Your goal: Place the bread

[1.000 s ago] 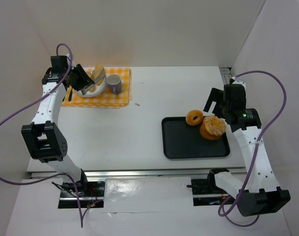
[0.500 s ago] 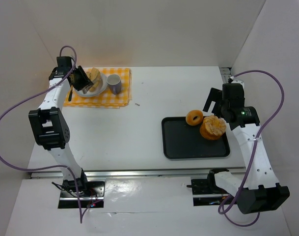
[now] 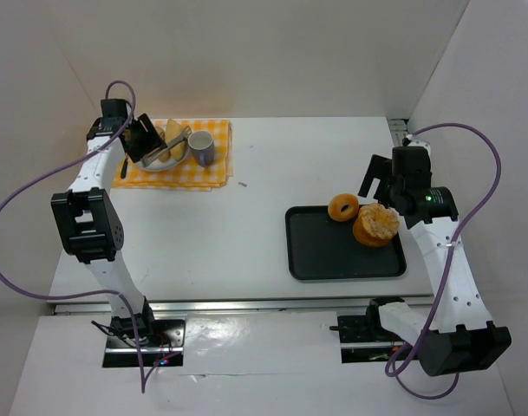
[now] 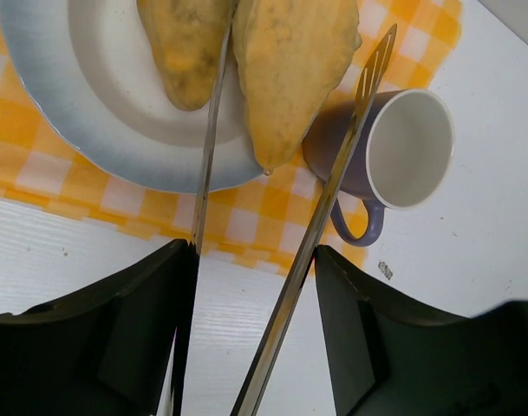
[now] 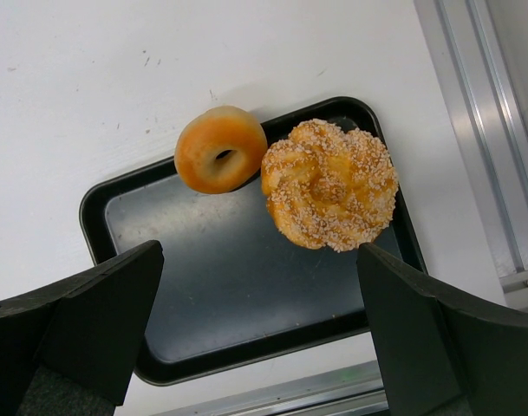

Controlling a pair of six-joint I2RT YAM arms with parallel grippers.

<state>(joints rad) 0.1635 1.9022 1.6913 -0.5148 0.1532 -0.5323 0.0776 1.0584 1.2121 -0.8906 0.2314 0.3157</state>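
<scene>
My left gripper (image 4: 294, 139) held metal tongs open around one bread roll (image 4: 294, 74) lying on the plate (image 4: 90, 121), the tongs gripping nothing. Withdrawing crookedly, I judged, a tong arm could drag the roll off or knock the mug (image 4: 394, 160) just beside.

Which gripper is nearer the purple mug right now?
Left. The left gripper hangs over the plate right beside the mug; the right gripper is across the table by the tray.
</scene>
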